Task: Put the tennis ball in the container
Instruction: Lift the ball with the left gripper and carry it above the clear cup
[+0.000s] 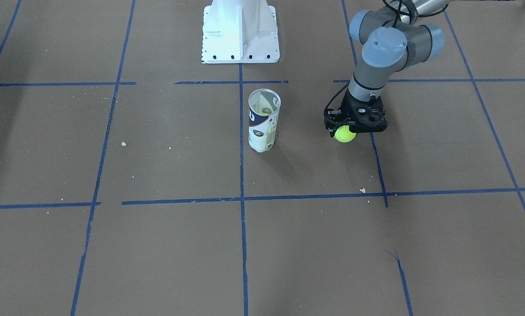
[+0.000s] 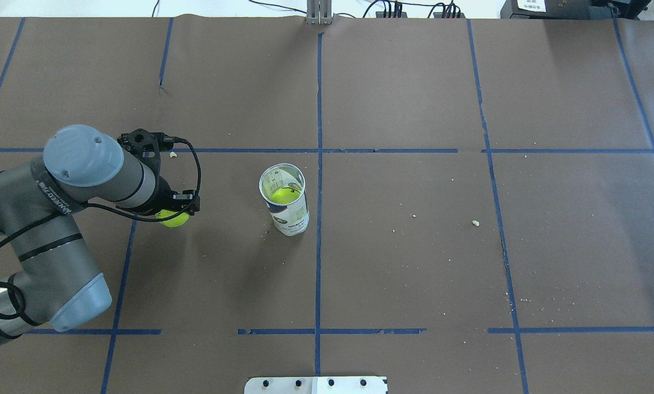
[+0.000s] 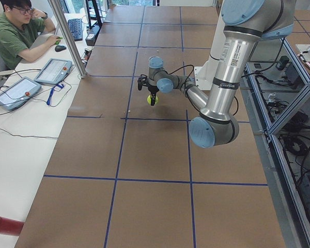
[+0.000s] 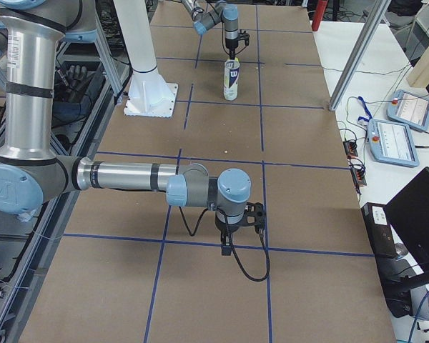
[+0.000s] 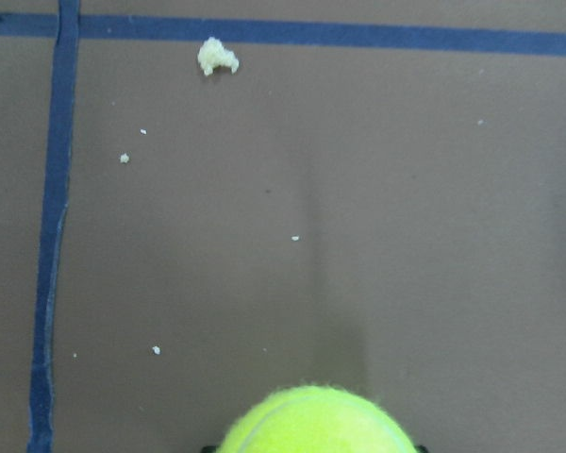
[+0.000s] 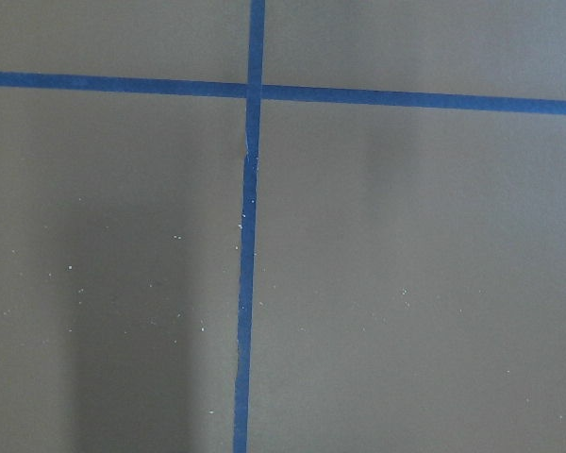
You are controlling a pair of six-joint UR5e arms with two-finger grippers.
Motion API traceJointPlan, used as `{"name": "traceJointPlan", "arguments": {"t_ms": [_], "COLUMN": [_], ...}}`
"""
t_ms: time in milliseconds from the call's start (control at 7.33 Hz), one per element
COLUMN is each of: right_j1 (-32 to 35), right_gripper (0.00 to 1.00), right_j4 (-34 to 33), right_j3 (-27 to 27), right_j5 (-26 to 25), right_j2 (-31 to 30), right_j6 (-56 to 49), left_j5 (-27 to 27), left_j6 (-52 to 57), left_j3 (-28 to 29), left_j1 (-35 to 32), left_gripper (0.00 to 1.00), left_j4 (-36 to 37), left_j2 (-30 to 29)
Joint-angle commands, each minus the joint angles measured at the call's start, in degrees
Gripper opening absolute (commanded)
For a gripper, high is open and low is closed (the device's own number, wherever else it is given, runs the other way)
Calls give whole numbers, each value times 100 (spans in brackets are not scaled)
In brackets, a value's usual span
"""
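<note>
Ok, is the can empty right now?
Not empty. The overhead view looks down the open top of the can onto a yellow-green ball inside; a second ball is in the left tool.

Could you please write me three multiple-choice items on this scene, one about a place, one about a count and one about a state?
1. Where is the tennis ball that the left arm handles?
A) inside the can
B) in the left gripper, apart from the container
C) lying loose, touched by nothing

2. How many yellow-green balls show in the overhead view?
A) one
B) two
C) three

3. How does the container stand?
A) upright, top open
B) on its side
C) upright, lid on

Answers:
1 B: the left gripper is closed on the tennis ball, with bare table between it and the container.
2 B: besides the held one, a second ball sits inside the container.
3 A: the round rim faces up and no lid shows on it.
</note>
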Motion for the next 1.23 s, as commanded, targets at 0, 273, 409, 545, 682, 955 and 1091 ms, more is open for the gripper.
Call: {"name": "traceJointPlan", "arguments": {"t_ms": [0, 273, 409, 545, 682, 955, 1091], "right_j1": [0, 0, 0, 0, 0, 0, 0], "right_gripper": [100, 100, 100, 100, 100, 100, 100], "right_j4": [0, 0, 0, 0, 0, -9, -9], "right_j3": [-2, 7, 7, -2, 7, 7, -2], "right_j5": [0, 0, 0, 0, 0, 0, 0], "right_j2": [0, 0, 8, 0, 0, 8, 8], "right_j6": [0, 0, 0, 0, 0, 0, 0], "left_j5": [-1, -10, -18, -36, -175, -291, -291], "left_j6": [38, 38, 20, -102, -364, -821, -1015], "left_j3": [-1217, -2219, -2406, -2347, -2260, -1770, -1453], "left_j1": [-475, -734, -735, -700, -673, -560, -472], "left_gripper": [8, 8, 8, 8, 8, 9, 9], "left_j4": [1326, 2284, 2724, 2998, 3010, 3019, 3027], "left_j2": [-92, -163, -433, -801, -944, -1566, -1918]}}
